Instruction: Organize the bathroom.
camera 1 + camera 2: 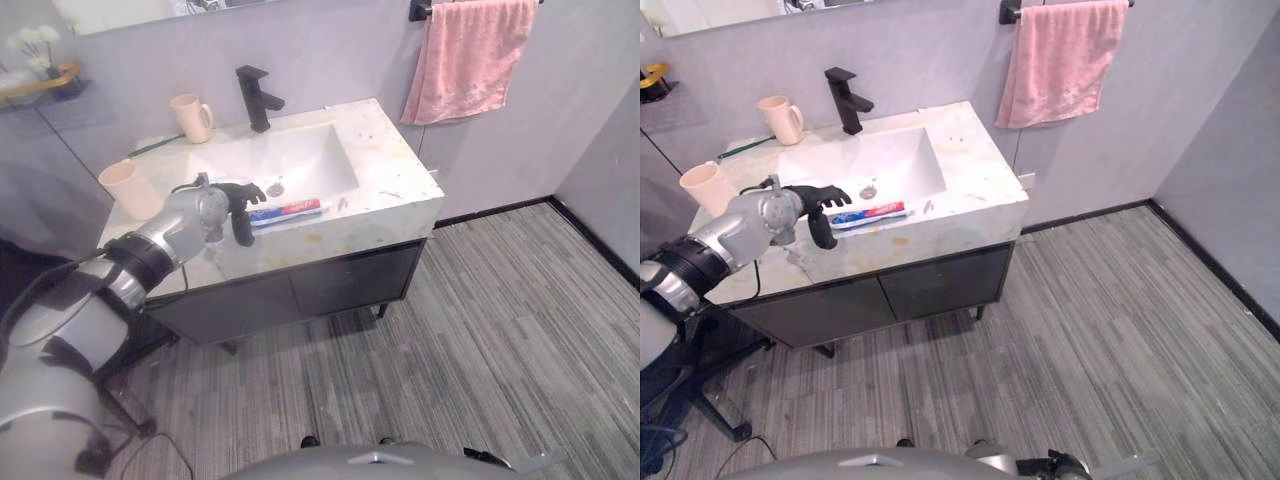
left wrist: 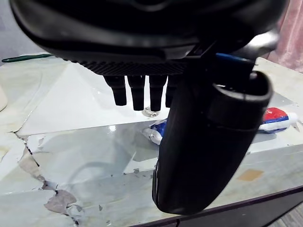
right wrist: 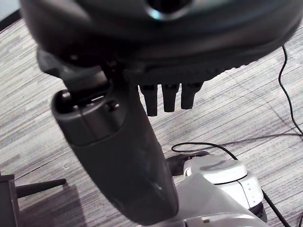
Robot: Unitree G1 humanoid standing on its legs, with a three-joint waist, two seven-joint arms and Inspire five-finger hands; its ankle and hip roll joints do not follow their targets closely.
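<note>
- The toothpaste is seen lying flat on the front edge of the counter, just before the basin, its cap end away from the left hand
- The left hand is held over the counter's front left part, just beside the tube's near end; its fingers are straight and spread, the thumb hangs down, and nothing is gripped
- Whether the tube is touched by the fingertips cannot be told; in the left wrist view the tube is seen past the thumb, apart from the palm
- One cup stands at the counter's left edge and a mug stands at the back left, near the tap
- A green toothbrush is laid on the counter beside the mug, outside any cup
- A pink towel is hung on the rail on the wall, and nothing there seems left to be done
- The right hand is held low over the floor, fingers relaxed and empty
- The task is judged barely begun: the tube and the brush are not yet stowed, and a grasp of the tube is likely the step in hand
</note>
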